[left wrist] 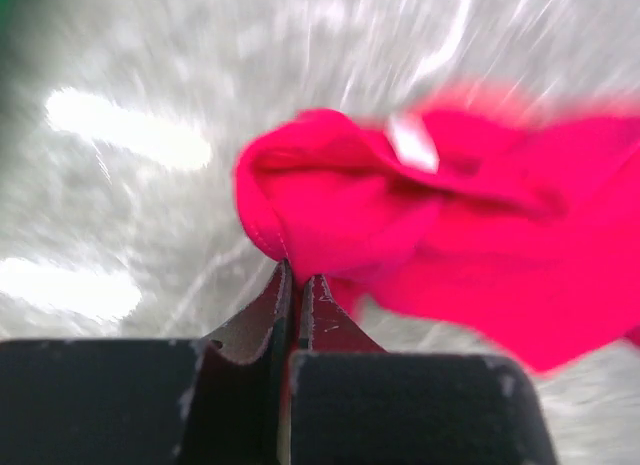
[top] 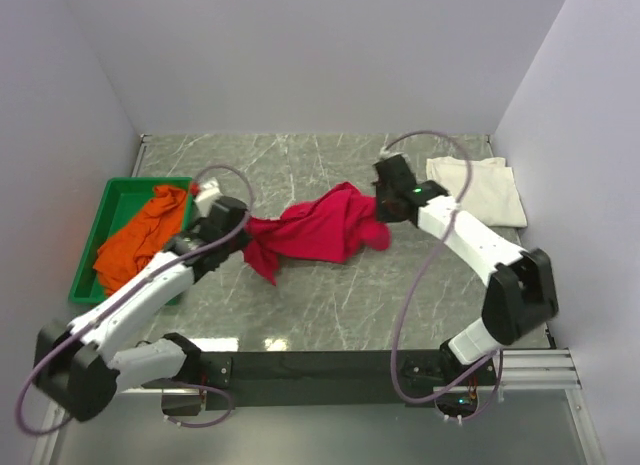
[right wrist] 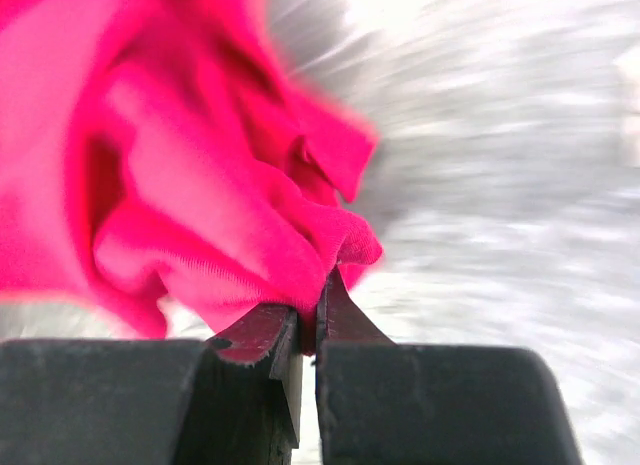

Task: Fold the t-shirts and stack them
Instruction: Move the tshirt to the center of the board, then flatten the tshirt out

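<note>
While left gripper (left wrist: 298,273) and right gripper (right wrist: 312,297) clamp its ends, the crimson t-shirt (top: 322,225) sags between them.

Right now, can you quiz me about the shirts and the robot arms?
1. True or false: the orange shirt lies in the green bin.
2. Fill in: the white shirt lies at the table's far ____ corner.
3. Which shirt do the left gripper and right gripper both pinch? A red shirt, B white shirt, C orange shirt.

Key: 1 true; 2 right; 3 A.
</note>
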Available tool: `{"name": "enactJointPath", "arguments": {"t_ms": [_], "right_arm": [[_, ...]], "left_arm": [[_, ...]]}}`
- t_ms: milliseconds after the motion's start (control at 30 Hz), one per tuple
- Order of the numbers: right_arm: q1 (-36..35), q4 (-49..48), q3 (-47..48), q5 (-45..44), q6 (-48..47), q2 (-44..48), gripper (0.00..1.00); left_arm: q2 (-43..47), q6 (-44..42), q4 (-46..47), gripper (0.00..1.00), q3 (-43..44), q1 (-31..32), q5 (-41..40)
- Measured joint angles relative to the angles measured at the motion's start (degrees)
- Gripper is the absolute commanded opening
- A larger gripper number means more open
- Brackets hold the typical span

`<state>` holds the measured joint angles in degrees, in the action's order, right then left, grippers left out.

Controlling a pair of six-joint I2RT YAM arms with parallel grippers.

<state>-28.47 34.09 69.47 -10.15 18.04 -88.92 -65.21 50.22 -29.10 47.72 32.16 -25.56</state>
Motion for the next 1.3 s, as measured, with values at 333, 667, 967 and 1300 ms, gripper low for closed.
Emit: {"name": "enactJointPath", "arguments": {"t_ms": [333,667,967,1300], "right_arm": [[11.41,4.0,2.19,-5.01,0.07,4.92,0.11],[14.08,1.31,-3.37,-1.73,2.05,3.17,0.72],[9.53,-2.99,-10.82,8.74,3.19,4.83,0.72],[6.49,-5.6,-15.61,10.4,5.81,7.67,0.72]], "left_arm": [[1.92,-10.05,-5.73,0.03,8.24,-15.63,6.34],[-12.17,-14.64,-3.08,0.39,5.97,-16.83,11.72],[-10.25,-16.46,3.69,0.93,5.75,-16.9,10.27],[-0.5,-10.1,5.95,0.99,-6.27,-16.81,13.29]]}}
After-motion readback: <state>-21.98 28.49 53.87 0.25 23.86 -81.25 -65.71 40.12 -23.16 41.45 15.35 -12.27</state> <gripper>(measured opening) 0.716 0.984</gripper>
